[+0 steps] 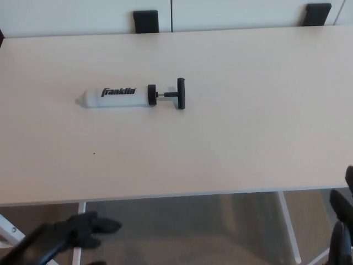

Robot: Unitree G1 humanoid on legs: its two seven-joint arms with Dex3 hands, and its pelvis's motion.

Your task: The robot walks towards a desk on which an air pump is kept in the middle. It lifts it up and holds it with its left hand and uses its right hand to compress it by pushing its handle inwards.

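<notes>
A white air pump (117,97) with a black T-handle (181,93) lies on its side near the middle of a pale counter (231,138), handle pointing right, nothing touching it. The left hand (66,234) hangs low at the bottom left, below the counter's near edge, fingers spread and holding nothing. The right hand (342,232) barely shows at the bottom right corner; whether it is spread or closed cannot be told. Two dark brackets stand at the far edge.
</notes>
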